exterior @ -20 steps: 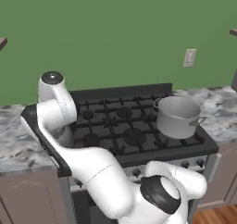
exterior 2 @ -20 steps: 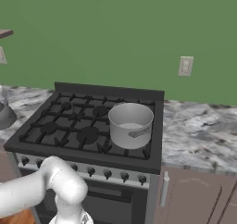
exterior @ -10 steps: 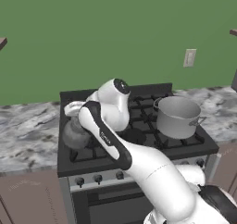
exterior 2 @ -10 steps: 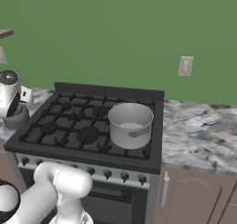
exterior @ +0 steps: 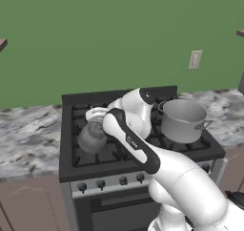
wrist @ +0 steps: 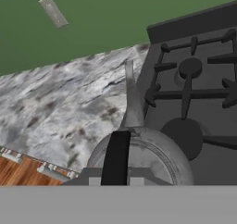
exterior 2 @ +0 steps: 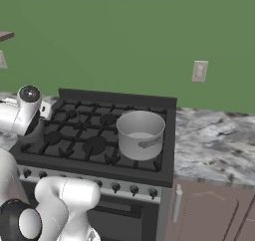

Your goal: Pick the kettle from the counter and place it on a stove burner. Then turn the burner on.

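One steel stockpot (exterior: pixel 183 120) stands on the right side of the black gas range (exterior: pixel 76 165), and nothing shows inside it. One small grey kettle (exterior: pixel 92 136) hangs over the left part of the range, above the grates near the front-left burner (wrist: pixel 185 134). In the hand view its lid and spout (wrist: pixel 132 98) lie just below the camera, with the dark arched handle (wrist: pixel 115 157) running up the middle. The hand (exterior: pixel 97 115) sits directly on top of the kettle, closed on that handle.

The kettle is near the range's left edge, where the marble counter (exterior: pixel 28 139) begins; that stretch of counter is bare. More counter lies to the right of the range (exterior 2: pixel 219 140), also bare. The middle burners between kettle and stockpot are free of cookware. Along the front panel runs a row of small knobs (exterior 2: pixel 115 187); their exact count is hard to tell. Two wall outlets are on the green wall.
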